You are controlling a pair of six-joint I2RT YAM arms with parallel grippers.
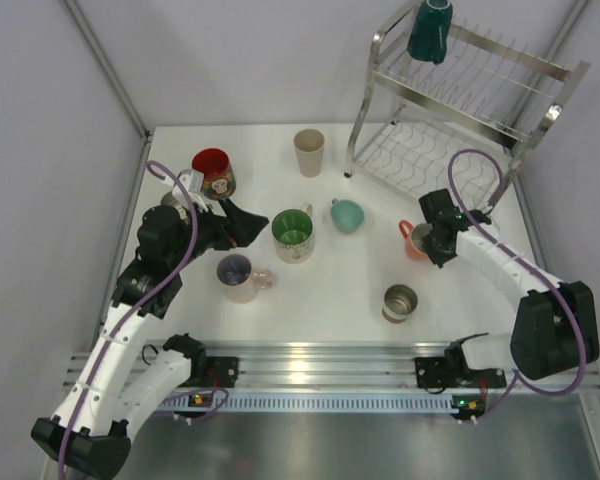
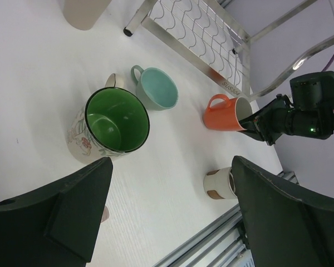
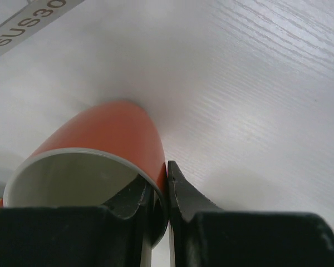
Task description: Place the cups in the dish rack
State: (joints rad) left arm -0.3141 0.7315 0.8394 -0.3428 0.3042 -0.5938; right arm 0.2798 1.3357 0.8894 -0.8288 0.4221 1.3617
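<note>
Orange cup, pale inside, lies on the table at right, just near of the dish rack. My right gripper pinches its wall, one finger inside and one outside, with that arm low and reaching left. Left gripper is spread wide, facing the green-lined mug.

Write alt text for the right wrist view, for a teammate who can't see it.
The right end effector pinches the rim wall of the orange cup, one finger inside its pale interior and one outside. Behind it lies the white table, with a strip of the dish rack stamped SUS30 at top left.
</note>
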